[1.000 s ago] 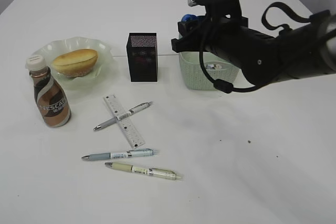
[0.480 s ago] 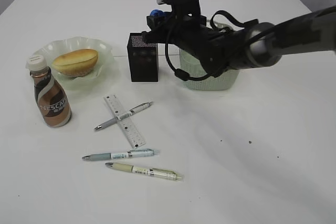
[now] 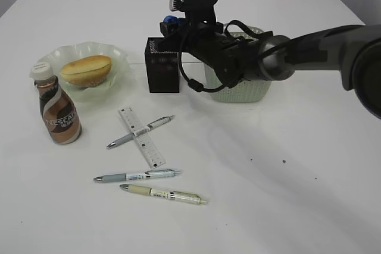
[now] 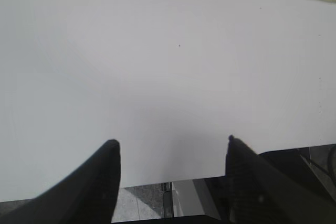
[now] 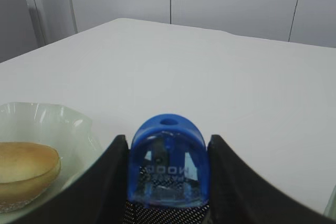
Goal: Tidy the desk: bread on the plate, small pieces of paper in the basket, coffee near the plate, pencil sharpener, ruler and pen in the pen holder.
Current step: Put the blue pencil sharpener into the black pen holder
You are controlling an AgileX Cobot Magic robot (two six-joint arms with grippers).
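White desk, right claw clamping pencil sharpener — over pen holder

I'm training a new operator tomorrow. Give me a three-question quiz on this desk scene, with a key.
1. True or false: the bread lies on the plate.
2. What does the right tool hold: A ruler, B pencil sharpener, C pen?
3. How many pens lie on the table?

Key: 1 true. 2 B, the blue pencil sharpener, above the black pen holder. 3 three; one crosses the ruler.
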